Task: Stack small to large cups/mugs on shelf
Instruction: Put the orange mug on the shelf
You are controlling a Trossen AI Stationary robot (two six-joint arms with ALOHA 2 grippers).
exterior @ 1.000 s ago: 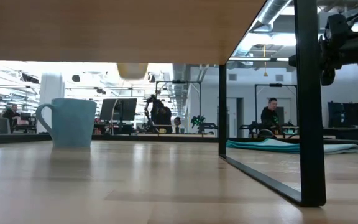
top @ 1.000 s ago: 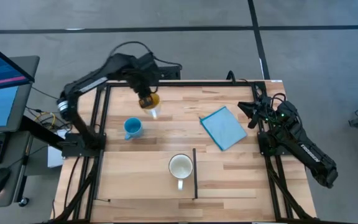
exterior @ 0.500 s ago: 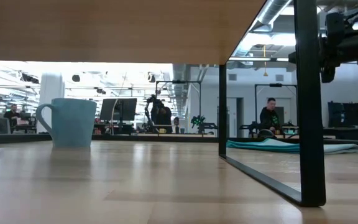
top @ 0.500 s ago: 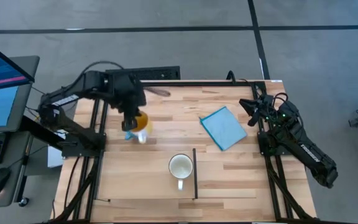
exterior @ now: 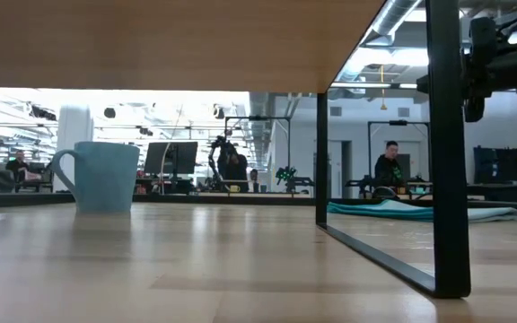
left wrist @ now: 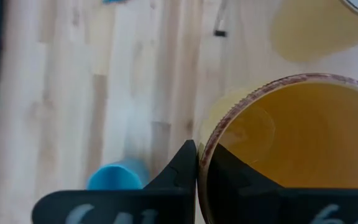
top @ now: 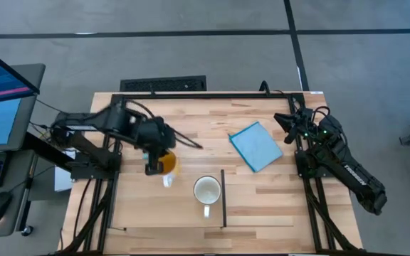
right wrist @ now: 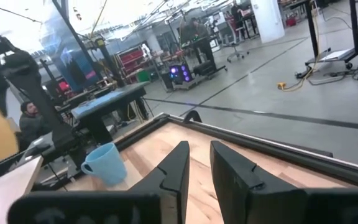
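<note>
My left gripper (top: 156, 162) is shut on the orange mug (top: 166, 163), over the table's middle left, just left of the white mug (top: 206, 190). The white mug stands upright on the raised shelf board beside its black strip (top: 223, 199). The blue mug (exterior: 101, 176) stands on its base on the table. My left arm hides it in the high view, and it shows in the left wrist view (left wrist: 113, 177). My right gripper (top: 285, 131) waits at the right edge, open by a narrow gap and empty. My left gripper pinches the orange mug's wall at the rim (left wrist: 199, 155), one finger (left wrist: 229, 168) inside the mug and one (left wrist: 180, 167) outside. The fingers come from above, pointing down. The mug hangs upright, mouth up, and seems lifted off the table.
A flat light-blue cloth (top: 255, 146) lies at the far right of the table. The shelf board (exterior: 169, 40) stands raised on black legs (exterior: 446, 144) at the near side, left of the middle. A black metal frame (top: 205, 94) edges the table.
My left gripper has carried the orange mug from the table's far side toward the near edge, passing over the blue mug, and now hangs close to the white mug. The mug has stayed upright in the hold.
</note>
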